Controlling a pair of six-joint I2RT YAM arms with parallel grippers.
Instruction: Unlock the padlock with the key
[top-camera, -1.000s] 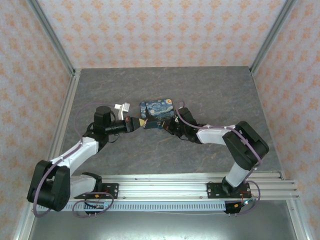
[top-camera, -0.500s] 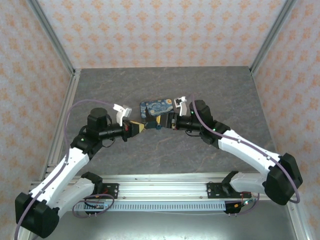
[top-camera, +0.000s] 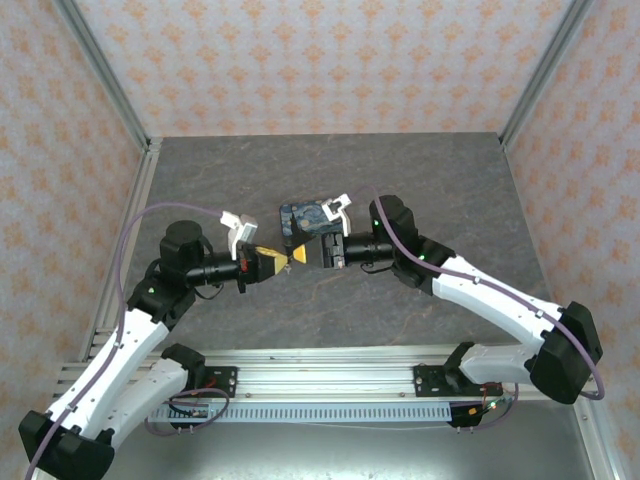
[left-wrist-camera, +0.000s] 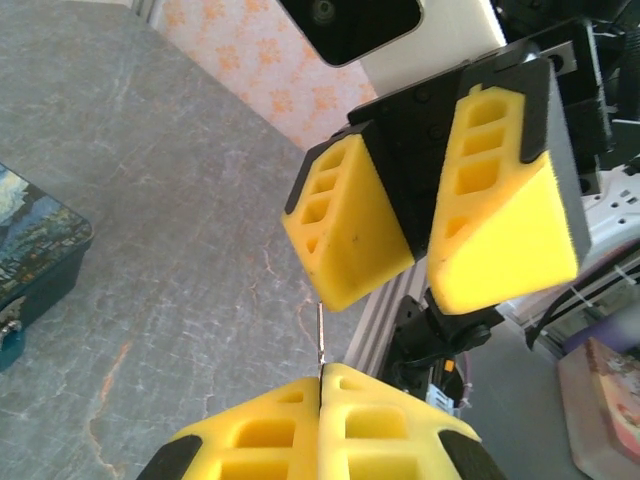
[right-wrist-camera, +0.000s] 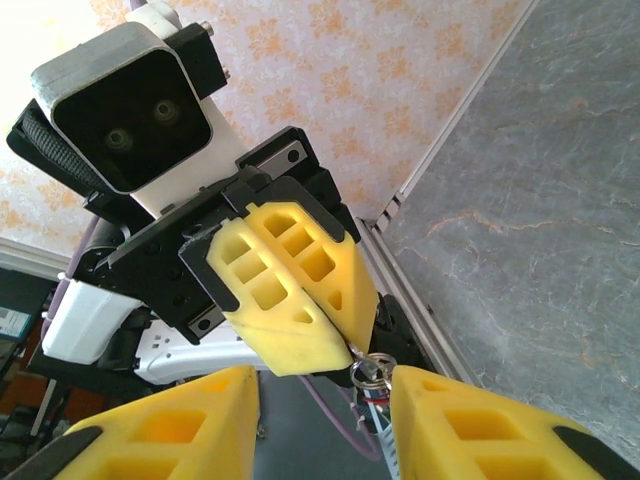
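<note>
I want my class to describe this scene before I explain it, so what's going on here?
Two robot arms meet tip to tip over the table, just in front of a starry-night painted box. The left gripper is shut on a small metal piece with a ring end, apparently the key, which pokes out past its yellow pads. The right gripper is open, with a finger on either side of that ring, not clamping it. The key is held by the left gripper alone.

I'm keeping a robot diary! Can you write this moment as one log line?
left hand: shut on key | right hand: open, facing the key | painted box: on table
</note>
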